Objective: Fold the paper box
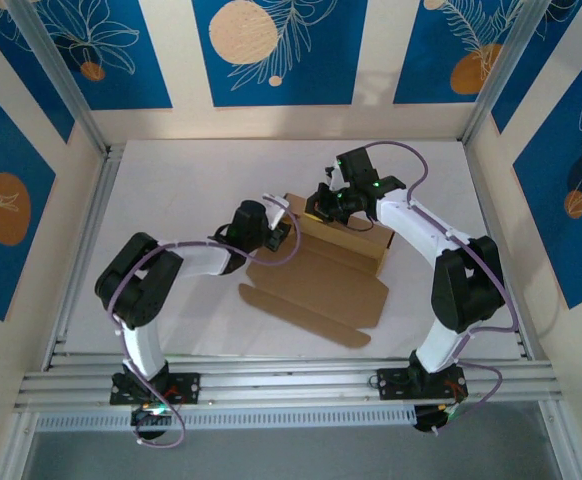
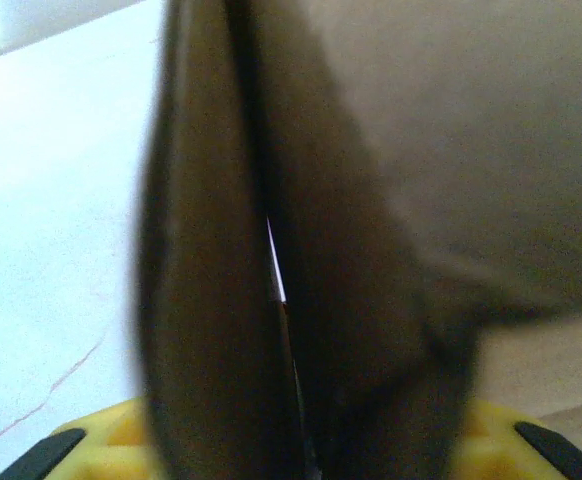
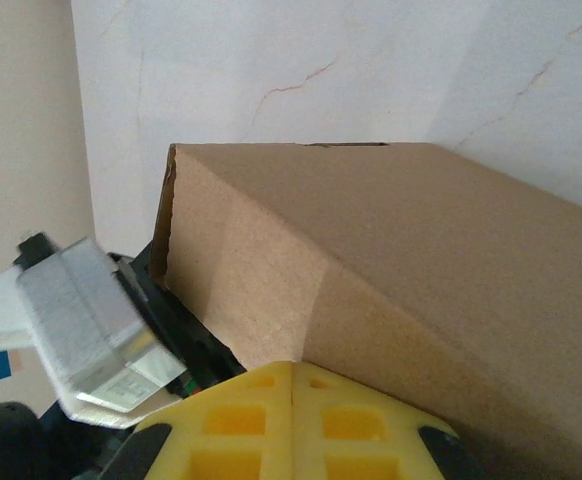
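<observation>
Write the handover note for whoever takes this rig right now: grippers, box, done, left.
Left gripper: at the left end of the paper box, with cardboard pressed close to its camera; partly open; whether it is closing cannot be told.
Right gripper: fingers shut together, against the box's raised back section.
Box: mid-table, back section standing, wide front panel and flaps lying flat toward the arms.
Done: back section raised.
Left, likely: fold the flat panel over and tuck it.

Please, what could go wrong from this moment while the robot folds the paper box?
1. The paper box has its far part raised, while the near flaps lie flat; if the left gripper pushes its end sideways, the raised part may fall open.
2. The right gripper sits at the top edge; too much force could crease the cardboard.
</observation>
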Available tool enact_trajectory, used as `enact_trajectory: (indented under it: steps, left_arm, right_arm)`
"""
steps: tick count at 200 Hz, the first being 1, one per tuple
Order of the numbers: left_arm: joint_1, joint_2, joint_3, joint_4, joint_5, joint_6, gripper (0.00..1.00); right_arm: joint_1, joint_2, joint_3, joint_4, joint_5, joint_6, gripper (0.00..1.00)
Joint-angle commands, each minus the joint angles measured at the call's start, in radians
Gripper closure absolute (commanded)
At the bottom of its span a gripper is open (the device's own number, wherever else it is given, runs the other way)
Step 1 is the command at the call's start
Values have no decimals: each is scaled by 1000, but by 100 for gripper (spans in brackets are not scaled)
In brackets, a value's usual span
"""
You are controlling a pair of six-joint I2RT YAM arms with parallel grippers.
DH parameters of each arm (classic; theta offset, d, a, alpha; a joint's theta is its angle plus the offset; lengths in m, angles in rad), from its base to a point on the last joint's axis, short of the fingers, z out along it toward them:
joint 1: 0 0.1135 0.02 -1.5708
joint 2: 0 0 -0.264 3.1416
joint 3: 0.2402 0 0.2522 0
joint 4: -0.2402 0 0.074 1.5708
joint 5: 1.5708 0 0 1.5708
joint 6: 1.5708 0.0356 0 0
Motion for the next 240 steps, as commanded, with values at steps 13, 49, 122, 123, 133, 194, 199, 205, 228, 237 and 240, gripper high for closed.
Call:
enact_trajectory:
  steps: [13,49,122,123,133,194,199,205,228,237,240]
  left_arm:
    - [11,42,71,-57,21,0,74]
    - [12,59,106,-90,17,11,91]
    - [12,39,85,-113,12,67,99]
    - [12,39,85,-113,13,67,99]
    - [12,36,84,-114,10,67,99]
    - [9,44,98,-115,-34,55,100]
    - [10,45,101,-116,-42,53,100]
    - [7,46,106,-117,-57,49,100]
    - [-7,53,119,-120,-122,32,100]
    - [-16,56,122,-118,-143,30,100]
    - [-20,57,124,-118,-152,29,100]
  right_arm:
    - [11,19,7,-39,-31,15,100]
    - [5,13,16,-12,-94,33,100]
    - [-122,46,137,-54,-47,80,69]
    - [-123,49,139,-55,-44,80,69]
    - [-128,81,156,-75,-18,71,69]
    - [-106,313,251,-120,-183,63,70]
    - [-100,323,258,-126,-195,57,70]
    - [-92,334,261,-126,-213,54,71]
    - [-69,360,255,-105,-303,51,73]
    - [-60,367,254,-96,-332,51,73]
    - [-56,370,255,-94,-341,50,74]
